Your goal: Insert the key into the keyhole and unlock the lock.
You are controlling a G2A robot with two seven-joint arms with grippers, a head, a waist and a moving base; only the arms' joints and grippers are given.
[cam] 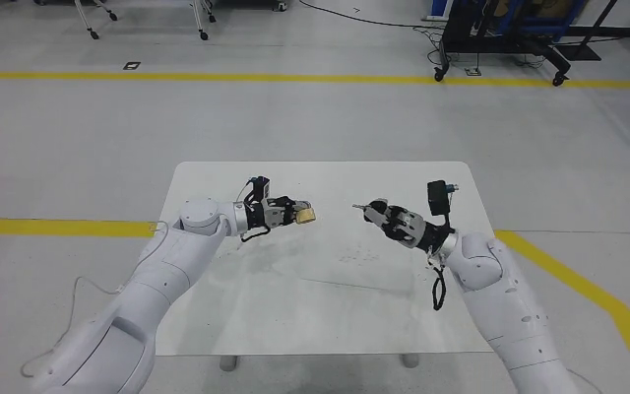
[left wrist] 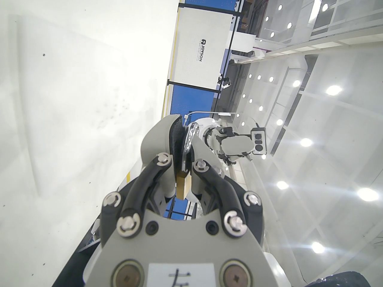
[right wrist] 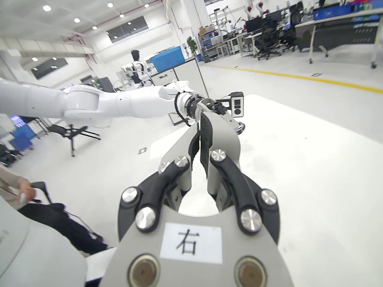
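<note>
A brass padlock (cam: 306,213) is held above the white table's middle, with my left gripper (cam: 291,211) shut on it. In the left wrist view the brass body (left wrist: 182,187) and silver shackle (left wrist: 190,138) sit pinched between the fingers (left wrist: 163,138). My right gripper (cam: 375,212) faces it from the right, shut on a small silver key (cam: 358,207) whose tip points at the padlock across a short gap. In the right wrist view my right gripper (right wrist: 200,122) is pressed shut and hides the key; the left arm (right wrist: 134,104) lies beyond it.
Both arms hover over the white table (cam: 325,295), which carries faint scuff marks. The table's edges lie well away from both grippers. Grey floor with yellow lines (cam: 295,77) surrounds it, and wheeled frames stand far behind.
</note>
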